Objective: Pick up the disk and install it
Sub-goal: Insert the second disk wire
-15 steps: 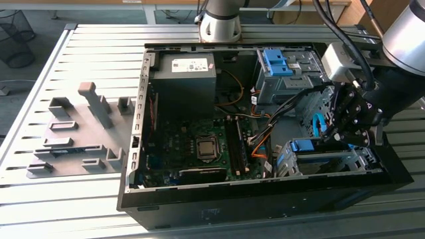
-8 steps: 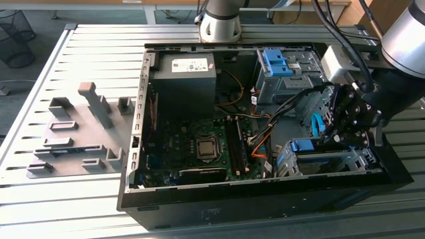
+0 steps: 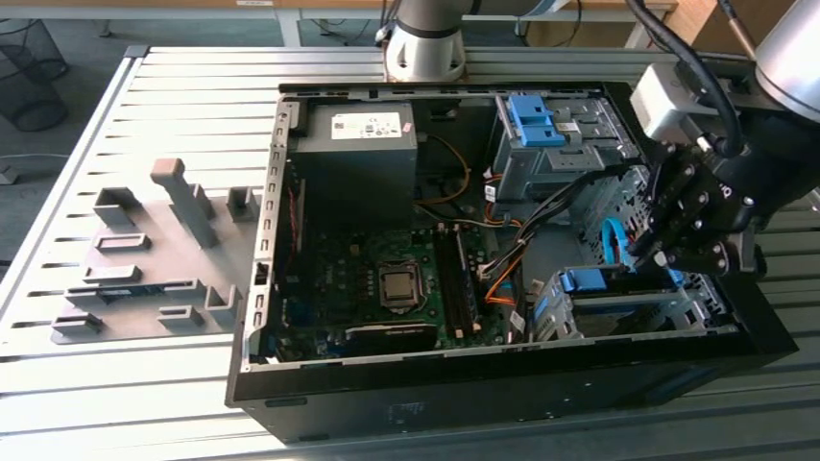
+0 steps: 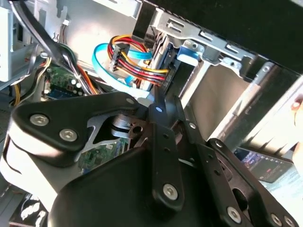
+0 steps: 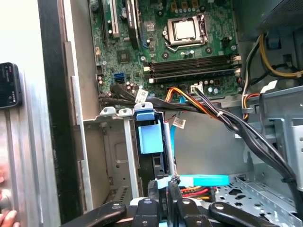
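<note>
The gripper point(image 3: 669, 252), at the exterior view's right edge, hangs over the drive cage point(image 3: 637, 309); its claw is open only narrowly. The disk point(image 5: 150, 137) sits slotted in that cage, lower centre of the first wrist view, blue handle outward

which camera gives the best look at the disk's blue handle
The first wrist view: the disk's blue handle faces the camera, seated in its bay. The exterior view shows it small beside the gripper; the second wrist view catches one end.
</note>
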Tool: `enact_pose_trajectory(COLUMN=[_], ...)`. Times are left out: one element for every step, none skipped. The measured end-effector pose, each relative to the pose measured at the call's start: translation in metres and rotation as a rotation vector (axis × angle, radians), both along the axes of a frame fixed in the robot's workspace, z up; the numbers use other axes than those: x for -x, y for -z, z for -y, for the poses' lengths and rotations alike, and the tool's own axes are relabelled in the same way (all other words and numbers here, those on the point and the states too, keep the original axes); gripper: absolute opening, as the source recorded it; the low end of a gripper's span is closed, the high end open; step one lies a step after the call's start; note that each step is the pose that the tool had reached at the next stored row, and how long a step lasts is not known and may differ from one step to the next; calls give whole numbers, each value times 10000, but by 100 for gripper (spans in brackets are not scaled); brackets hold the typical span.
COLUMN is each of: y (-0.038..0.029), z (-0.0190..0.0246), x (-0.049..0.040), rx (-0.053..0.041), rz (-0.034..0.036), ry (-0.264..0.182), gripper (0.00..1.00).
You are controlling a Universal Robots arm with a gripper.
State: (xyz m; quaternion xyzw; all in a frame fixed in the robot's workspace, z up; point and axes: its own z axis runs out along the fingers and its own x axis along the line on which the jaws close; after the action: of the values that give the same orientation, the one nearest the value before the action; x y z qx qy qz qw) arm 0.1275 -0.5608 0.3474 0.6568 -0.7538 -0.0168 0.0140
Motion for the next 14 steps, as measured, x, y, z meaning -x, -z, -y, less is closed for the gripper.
enact_pose_trajectory(y=[-23, -33, -32, -32, -32, -33, -33, -34, -33, -34, -34, -34, -34, -34], z=[0, 0, 0, 0, 0, 0, 0, 0, 0, 0, 0, 0, 0, 0], x=[0, 0, 0, 0, 0, 0, 0, 0, 0, 0, 0, 0, 0, 0], rx=[-1, -1, -2, -2, -3, -2, -1, 0, -1, -1, 0, 0, -1, -1], rz=[-1, -2, -1, -1, -2, -2, -2, -2, -2, -2, -2, -2, -2, -3], ry=[0, 0, 0, 0, 0, 0, 0, 0, 0, 0, 0, 0, 0, 0], gripper=[23, 23, 23, 22, 15, 15, 11, 11, 11, 11, 11, 11, 11, 11])
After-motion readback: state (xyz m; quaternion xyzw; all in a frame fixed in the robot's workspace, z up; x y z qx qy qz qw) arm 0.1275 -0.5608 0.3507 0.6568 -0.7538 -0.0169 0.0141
